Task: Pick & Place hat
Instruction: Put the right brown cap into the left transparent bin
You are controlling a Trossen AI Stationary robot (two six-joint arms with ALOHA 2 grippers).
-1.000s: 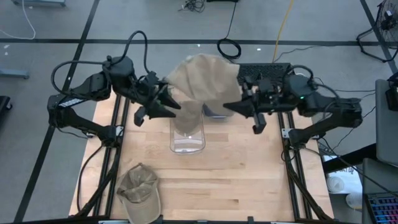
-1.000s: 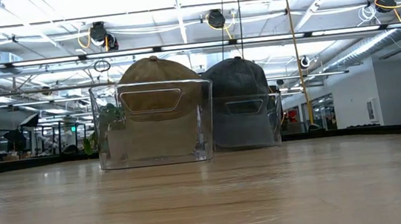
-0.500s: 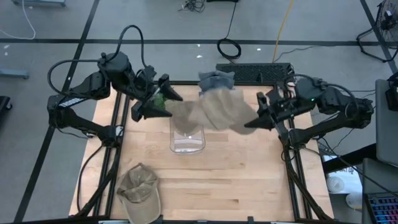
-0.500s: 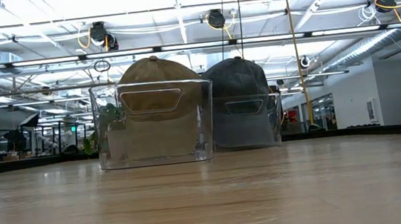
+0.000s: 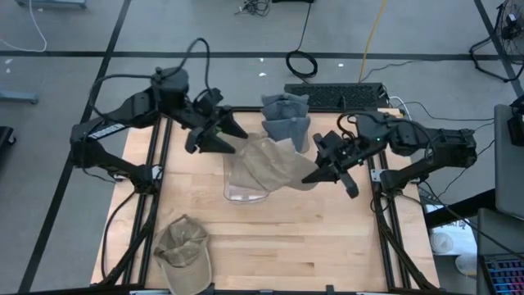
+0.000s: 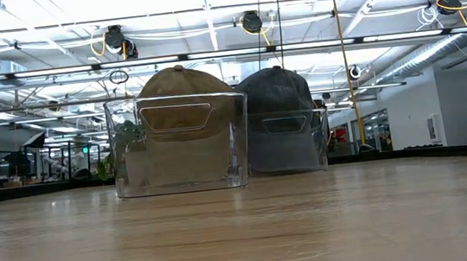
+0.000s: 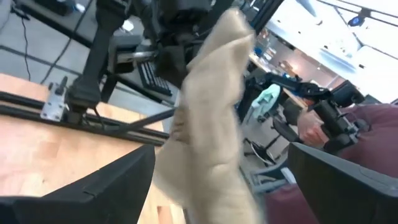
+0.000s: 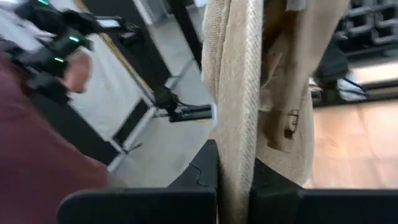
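Overhead, the right gripper (image 5: 315, 177) pinches the tan hat (image 5: 270, 161) in the air high above the clear bin (image 5: 246, 187); the left gripper (image 5: 227, 135), fingers spread, is beside it. The low view shows neither gripper.

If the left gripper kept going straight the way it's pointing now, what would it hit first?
Probably the tan hat, which hangs right ahead of the open left gripper and is held by the right gripper. Depth is hard to judge.

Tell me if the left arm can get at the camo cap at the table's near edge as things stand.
Probably yes. The left claw is open and holds nothing, and the camo cap lies alone on the table's left side with bare wood around it. It sits far from the claw, though, so reach looks uncertain.
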